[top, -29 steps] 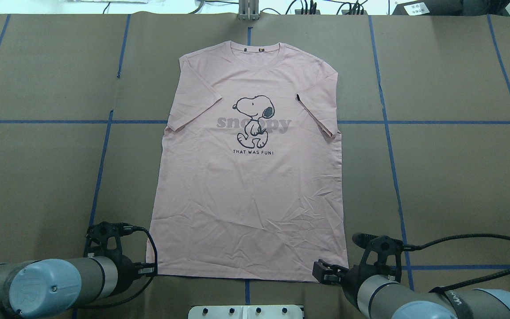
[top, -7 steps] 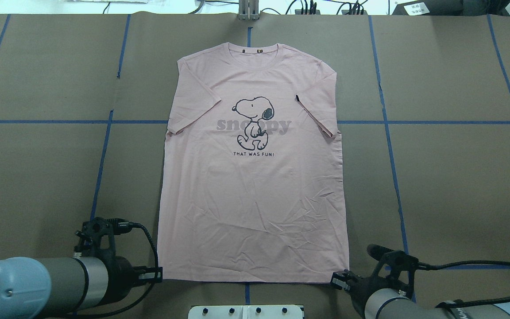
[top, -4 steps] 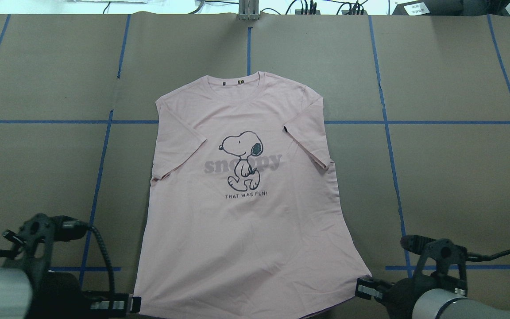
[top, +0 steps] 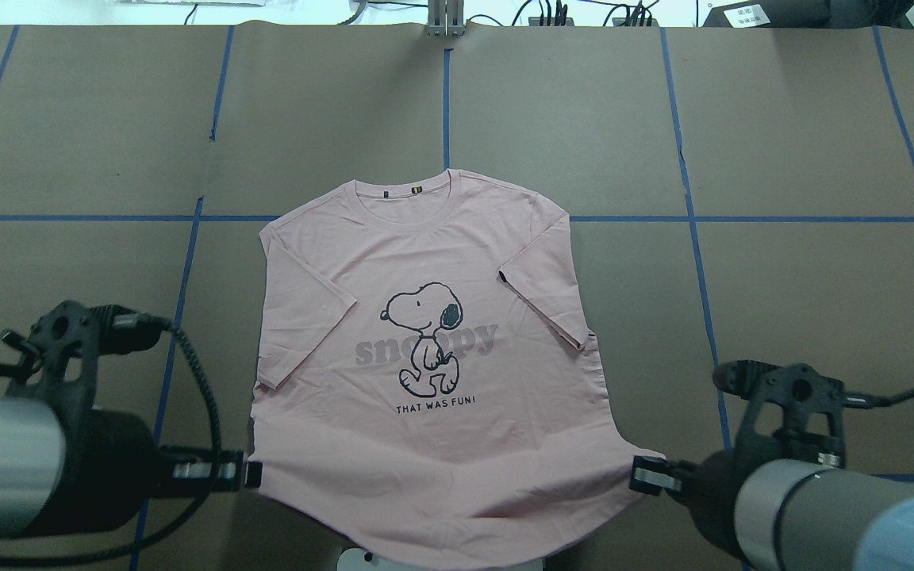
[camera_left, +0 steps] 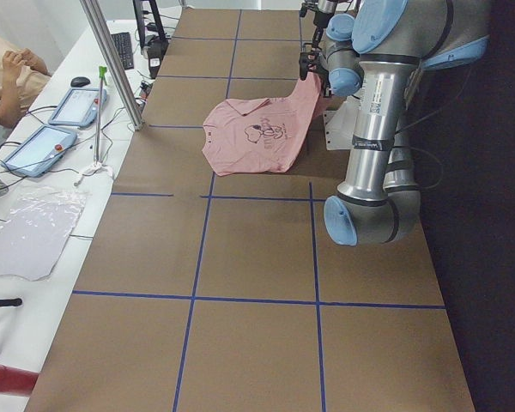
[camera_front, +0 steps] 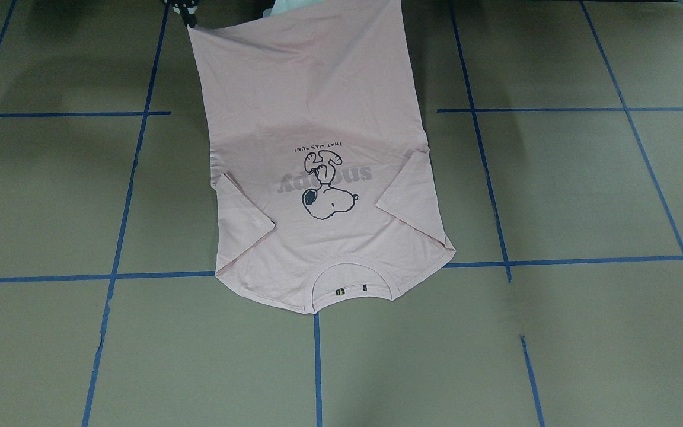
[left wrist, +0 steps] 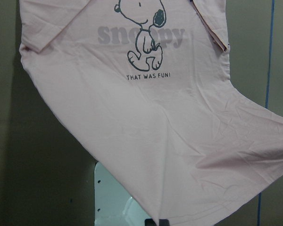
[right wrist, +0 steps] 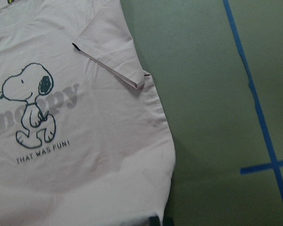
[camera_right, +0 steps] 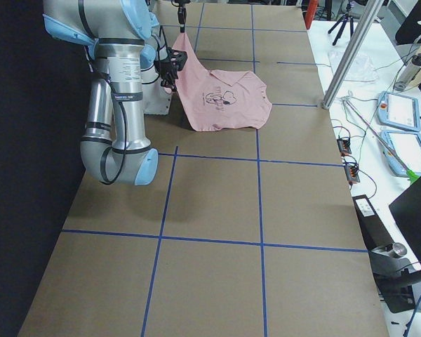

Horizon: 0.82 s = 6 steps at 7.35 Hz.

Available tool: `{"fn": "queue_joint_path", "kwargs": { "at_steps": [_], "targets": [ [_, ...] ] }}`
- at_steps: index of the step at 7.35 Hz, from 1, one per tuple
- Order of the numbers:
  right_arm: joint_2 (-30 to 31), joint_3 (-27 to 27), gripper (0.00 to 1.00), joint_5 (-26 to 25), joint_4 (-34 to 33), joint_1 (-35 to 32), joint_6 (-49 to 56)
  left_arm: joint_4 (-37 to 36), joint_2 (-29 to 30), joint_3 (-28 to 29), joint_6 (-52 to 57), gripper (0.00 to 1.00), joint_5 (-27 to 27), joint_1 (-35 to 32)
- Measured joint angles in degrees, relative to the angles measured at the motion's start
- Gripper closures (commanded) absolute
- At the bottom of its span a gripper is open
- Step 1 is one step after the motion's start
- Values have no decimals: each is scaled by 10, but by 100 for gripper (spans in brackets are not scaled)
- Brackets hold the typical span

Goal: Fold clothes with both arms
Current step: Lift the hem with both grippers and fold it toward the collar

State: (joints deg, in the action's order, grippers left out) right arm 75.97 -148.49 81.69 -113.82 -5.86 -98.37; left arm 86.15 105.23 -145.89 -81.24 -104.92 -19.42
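The pink T-shirt (left wrist: 155, 132) spreads below me, beagle print facing up, its lower edge covering part of a white plate (left wrist: 111, 197).

Work cell, seen from several sides. The bench (top: 822, 119) is a long flat surface covered in matt brown paper and divided into large rectangles by a grid of blue adhesive tape lines (top: 822, 218). A square silver aluminium post (camera_left: 112, 64) rises slanting at its far long edge. Beyond that edge runs a white side table (camera_left: 21, 326) that carries two blue-framed tablet-like control panels (camera_left: 77, 106), a black keyboard (camera_left: 123, 49), a translucent plastic sheet (camera_left: 33, 232) and loose black cables (top: 552, 12). A black tripod (camera_right: 347, 14) stands at the far end. Light is even and diffuse, with only soft shadows on the paper.
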Motion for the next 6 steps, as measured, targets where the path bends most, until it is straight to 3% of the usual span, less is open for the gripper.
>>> {"fn": "queue_joint_path", "kwargs": {
  "at_steps": [3, 6],
  "targets": [
    [-110, 146, 100, 0, 6, -100, 62, 0, 61, 150, 90, 100, -1, -116],
    [-141, 258, 100, 2, 81, -183, 114, 4, 83, 217, 132, 100, 0, -182]
  ]
}}
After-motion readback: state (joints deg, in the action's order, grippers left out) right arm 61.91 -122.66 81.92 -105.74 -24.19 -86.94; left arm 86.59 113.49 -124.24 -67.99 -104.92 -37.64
